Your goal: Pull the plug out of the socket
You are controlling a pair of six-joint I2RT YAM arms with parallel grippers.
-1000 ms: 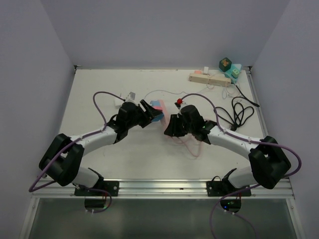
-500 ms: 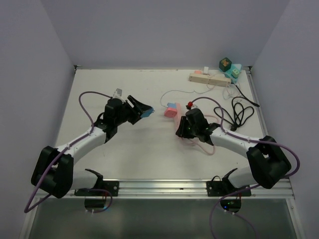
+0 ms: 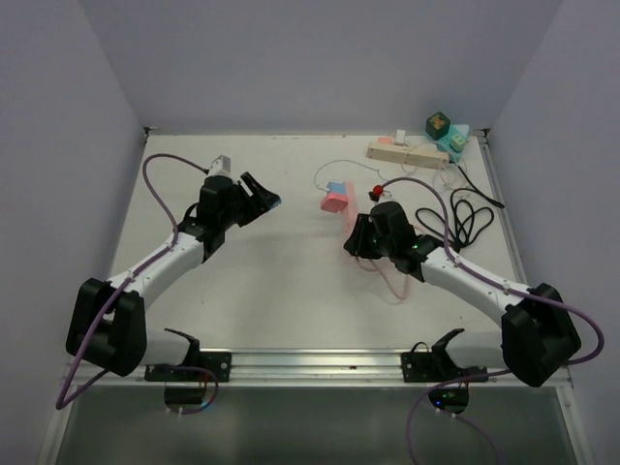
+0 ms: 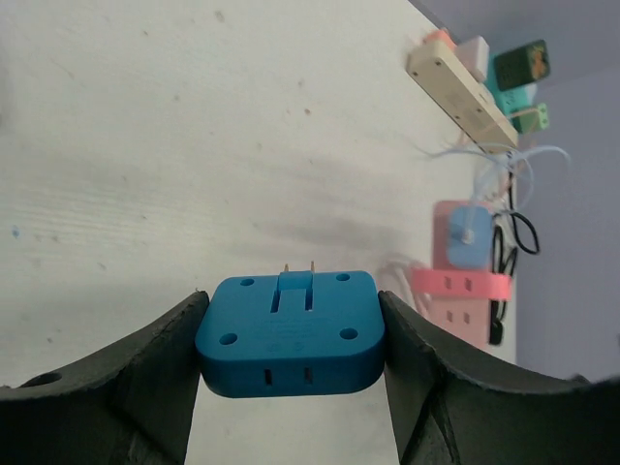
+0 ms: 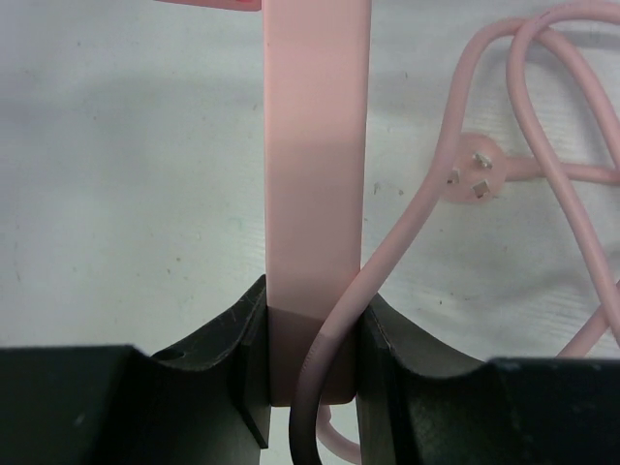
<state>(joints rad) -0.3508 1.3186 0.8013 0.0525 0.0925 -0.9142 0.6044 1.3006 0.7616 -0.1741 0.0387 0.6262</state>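
1. A second ago the two grippers met at mid-table, with the plug (image 4: 289,339) against the socket (image 5: 315,174). Now the plug is out and held well apart from the socket, to its left.
2. The left arm has swung back toward the far left of the table (image 3: 281,291), farther than half a second ago.
3. The right arm has shifted only a little to the right, and the socket has gone with it.
4. The left gripper (image 3: 263,198) clamps the plug by its two sides, with the bare prongs facing away from the wrist.
5. The right gripper (image 5: 312,329) is closed on the near end of the socket, which runs straight away from it. A second, pale blue plug (image 4: 467,232) sits in the far end (that one is not pulled).
6. The left arm stretches diagonally from its base, its gripper pointing right toward the socket.
7. The right arm reaches left and away from its base. The pink cord (image 5: 542,126) loops on the table beside its fingers.
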